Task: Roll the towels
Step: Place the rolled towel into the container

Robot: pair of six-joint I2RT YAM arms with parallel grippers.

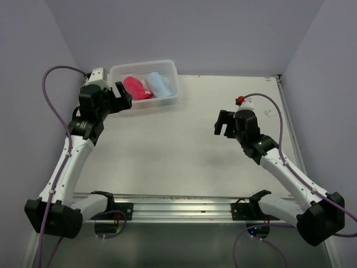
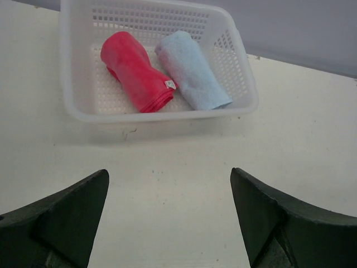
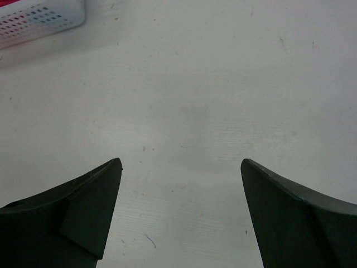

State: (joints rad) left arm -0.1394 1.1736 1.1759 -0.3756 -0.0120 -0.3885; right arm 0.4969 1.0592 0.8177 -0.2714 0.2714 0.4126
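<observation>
Two rolled towels lie side by side in a white perforated basket (image 1: 172, 71) at the table's back left: a pinkish-red towel (image 1: 136, 88) on the left and a light blue towel (image 1: 159, 84) on the right. The left wrist view shows the red towel (image 2: 136, 71) and the blue towel (image 2: 192, 75) inside the basket (image 2: 75, 109). My left gripper (image 1: 121, 92) hovers just left of the basket, open and empty; in its own view the left gripper (image 2: 169, 173) stands short of the basket's front wall. My right gripper (image 1: 223, 124) is open over bare table at mid right, and in the right wrist view the right gripper (image 3: 181, 162) holds nothing.
The white table (image 1: 178, 151) is bounded by purple walls at the back and sides. A metal rail (image 1: 178, 206) runs along the near edge between the arm bases. A corner of the basket (image 3: 39, 19) shows at the top left of the right wrist view.
</observation>
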